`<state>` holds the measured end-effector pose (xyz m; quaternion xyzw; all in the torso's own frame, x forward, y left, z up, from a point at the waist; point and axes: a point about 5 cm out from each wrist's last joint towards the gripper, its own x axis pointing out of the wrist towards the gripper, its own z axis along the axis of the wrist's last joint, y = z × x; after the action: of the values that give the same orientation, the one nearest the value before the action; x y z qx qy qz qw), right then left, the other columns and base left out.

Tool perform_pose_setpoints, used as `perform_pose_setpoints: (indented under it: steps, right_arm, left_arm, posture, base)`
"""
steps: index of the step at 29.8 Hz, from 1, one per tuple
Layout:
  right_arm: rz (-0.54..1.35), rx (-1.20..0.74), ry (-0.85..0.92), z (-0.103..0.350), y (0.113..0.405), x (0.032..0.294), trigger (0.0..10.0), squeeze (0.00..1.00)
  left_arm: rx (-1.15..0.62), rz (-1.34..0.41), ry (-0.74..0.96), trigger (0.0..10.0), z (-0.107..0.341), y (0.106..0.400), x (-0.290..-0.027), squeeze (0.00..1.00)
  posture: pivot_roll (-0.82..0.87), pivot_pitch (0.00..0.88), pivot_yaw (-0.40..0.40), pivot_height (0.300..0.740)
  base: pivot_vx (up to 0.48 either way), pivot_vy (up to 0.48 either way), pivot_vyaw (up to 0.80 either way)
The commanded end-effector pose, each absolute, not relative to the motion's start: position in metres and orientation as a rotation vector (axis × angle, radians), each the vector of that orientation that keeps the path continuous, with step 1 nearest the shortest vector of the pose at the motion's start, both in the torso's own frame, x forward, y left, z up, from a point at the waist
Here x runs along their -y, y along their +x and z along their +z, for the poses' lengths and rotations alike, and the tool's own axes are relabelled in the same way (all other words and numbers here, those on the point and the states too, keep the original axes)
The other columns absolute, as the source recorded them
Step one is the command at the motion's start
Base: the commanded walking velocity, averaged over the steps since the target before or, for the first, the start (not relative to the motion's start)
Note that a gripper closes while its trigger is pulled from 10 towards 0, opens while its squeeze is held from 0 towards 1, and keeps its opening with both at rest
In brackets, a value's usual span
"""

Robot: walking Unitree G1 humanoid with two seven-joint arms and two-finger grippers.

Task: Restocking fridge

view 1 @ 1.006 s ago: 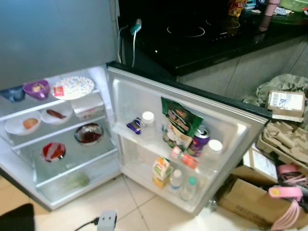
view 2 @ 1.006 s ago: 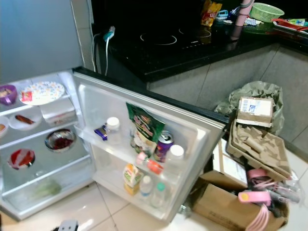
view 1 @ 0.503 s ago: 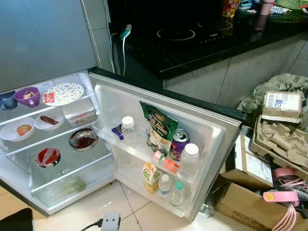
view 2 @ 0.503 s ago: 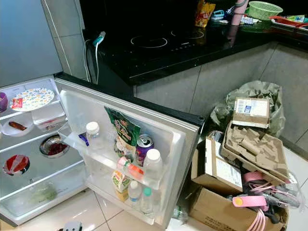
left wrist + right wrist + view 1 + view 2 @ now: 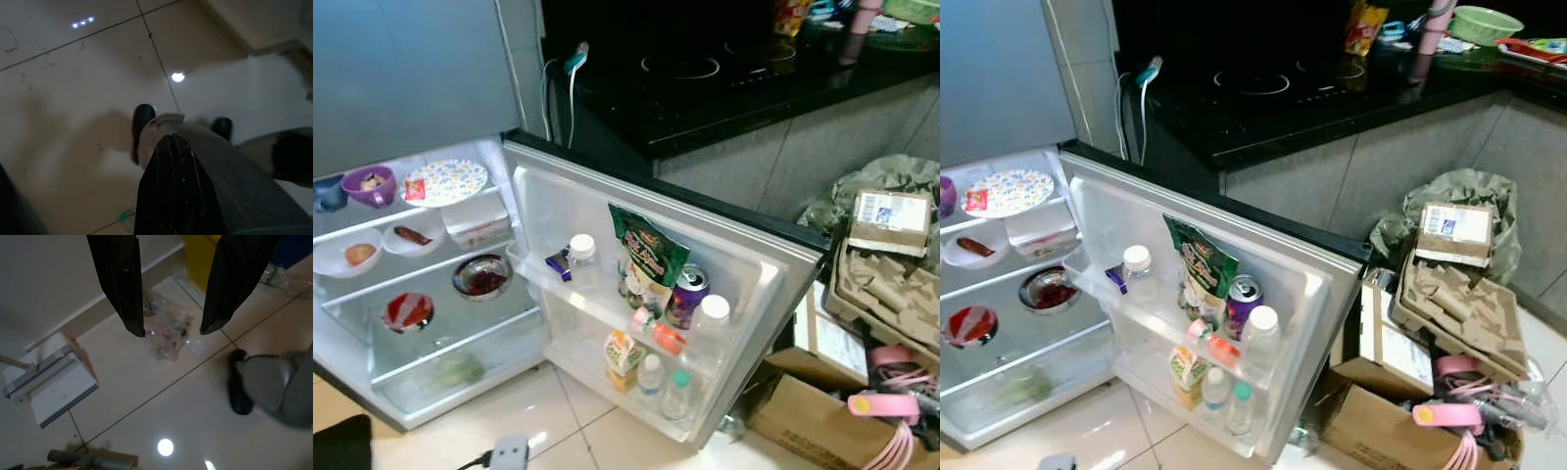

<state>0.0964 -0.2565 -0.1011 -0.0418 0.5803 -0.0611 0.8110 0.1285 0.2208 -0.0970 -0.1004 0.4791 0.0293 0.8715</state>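
Note:
The fridge stands open, its door [image 5: 754,257] swung toward me. Door shelves hold a green snack bag [image 5: 646,257], a purple can [image 5: 686,292], white-capped bottles [image 5: 579,257], a juice carton [image 5: 622,354] and small bottles [image 5: 677,392]. Inside, the shelves [image 5: 431,264] carry a purple bowl [image 5: 369,184], a patterned plate [image 5: 447,181], white dishes and a steel bowl [image 5: 481,276]. My left gripper [image 5: 171,139] hangs over floor tiles, fingers pressed together on nothing. Beside it, my right gripper [image 5: 171,330] hangs open above the floor.
A black counter with a hob [image 5: 705,73] runs behind the door. Cardboard boxes [image 5: 886,284] and pink items [image 5: 886,403] are piled at the right. A power adapter [image 5: 507,452] lies on the tiles in front. Plastic litter [image 5: 168,335] lies under the right gripper.
The whole picture has shifted slightly, so the camera moved. The fridge, its contents and the boxes stay as they were.

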Motion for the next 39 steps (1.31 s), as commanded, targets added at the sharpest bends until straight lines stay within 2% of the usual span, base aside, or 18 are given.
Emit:
perform_pose_setpoints:
  steps: [1,8,14,15,16,18,20,22,23,26,29,30,33,34,37,39]
  right_arm:
    - [-0.147,-1.236,-0.095,-0.100,0.097,0.262,10.0,0.00]
    - [-0.145,-1.237,-0.093,-0.100,0.096,0.261,10.0,0.00]
    - [-0.147,-1.238,-0.092,-0.100,0.096,0.261,10.0,0.00]
    - [-0.147,-1.238,-0.092,-0.100,0.096,0.261,10.0,0.00]
    - [-0.149,-1.238,-0.092,-0.100,0.096,0.262,10.0,0.00]
    - [-0.151,-1.238,-0.092,-0.100,0.096,0.262,10.0,0.00]
    - [-0.152,-1.238,-0.092,-0.100,0.096,0.262,10.0,0.00]
    - [-0.153,-1.239,-0.092,-0.099,0.095,0.263,10.0,0.00]
    - [-0.153,-1.239,-0.092,-0.099,0.095,0.263,10.0,0.00]
    - [-0.153,-1.239,-0.092,-0.099,0.095,0.264,10.0,0.00]
    - [-0.152,-1.239,-0.094,-0.099,0.095,0.264,10.0,0.00]
    - [-0.152,-1.239,-0.094,-0.099,0.095,0.264,10.0,0.00]
    - [-0.151,-1.237,-0.095,-0.099,0.096,0.264,10.0,0.00]
    - [-0.151,-1.237,-0.095,-0.099,0.096,0.264,10.0,0.00]
    - [-0.149,-1.234,-0.094,-0.099,0.097,0.264,10.0,0.00]
    - [-0.148,-1.232,-0.092,-0.099,0.098,0.263,10.0,0.00]
  left_arm:
    - [-0.997,0.093,-0.220,10.0,-0.097,0.127,-0.222,0.00]
    - [-0.904,0.243,-0.196,10.0,-0.089,0.135,-0.245,0.00]
    - [-0.664,0.420,-0.234,10.0,-0.061,0.162,-0.284,0.00]
    - [-0.664,0.420,-0.234,10.0,-0.061,0.162,-0.284,0.00]
    - [-0.562,0.467,-0.247,10.0,-0.046,0.172,-0.303,0.00]
    - [-0.465,0.501,-0.259,10.0,-0.031,0.181,-0.319,0.00]
    - [-0.429,0.514,-0.263,10.0,-0.025,0.184,-0.326,0.00]
    - [-0.297,0.530,-0.311,10.0,-0.005,0.197,-0.342,0.00]
    - [-0.166,0.495,-0.357,10.0,0.016,0.212,-0.353,0.00]
    - [-0.091,0.451,-0.386,10.0,0.029,0.221,-0.356,0.00]
    - [0.088,0.178,-0.375,10.0,0.068,0.258,-0.346,0.00]
    - [0.088,0.178,-0.375,10.0,0.068,0.258,-0.346,0.00]
    - [0.266,-0.198,-0.319,10.0,0.119,0.293,-0.318,0.00]
    - [0.266,-0.198,-0.319,10.0,0.119,0.293,-0.318,0.00]
    - [0.353,-0.401,-0.258,10.0,0.151,0.306,-0.301,0.00]
    - [0.469,-0.583,-0.190,10.0,0.195,0.312,-0.283,0.00]
  posture:
    - [0.01,0.000,-0.041,0.732]
    - [0.01,0.000,-0.040,0.732]
    - [0.00,0.000,-0.039,0.732]
    - [0.00,0.000,-0.039,0.732]
    - [0.00,0.000,-0.039,0.732]
    - [0.00,0.000,-0.037,0.732]
    - [0.00,0.000,-0.037,0.732]
    - [0.00,0.000,-0.038,0.732]
    - [0.00,0.000,-0.038,0.732]
    - [0.00,0.000,-0.039,0.732]
    - [0.01,0.000,-0.041,0.732]
    - [0.01,0.000,-0.041,0.732]
    - [0.01,0.000,-0.042,0.732]
    - [0.01,0.000,-0.042,0.732]
    - [0.01,0.000,-0.040,0.732]
    - [0.01,0.000,-0.039,0.732]
  base:
    - [0.000,0.000,0.00]
    - [0.000,0.000,0.00]
    - [0.000,0.000,0.00]
    - [0.000,0.000,0.00]
    - [0.000,0.000,0.00]
    - [0.000,0.000,0.00]
    - [0.000,0.000,0.00]
    - [0.000,0.000,0.00]
    - [0.000,0.000,0.00]
    - [0.000,0.000,0.00]
    - [0.000,0.000,0.00]
    - [0.000,0.000,0.00]
    - [0.000,0.000,0.00]
    - [0.000,0.000,0.00]
    - [0.000,0.000,0.00]
    - [0.000,0.000,0.00]
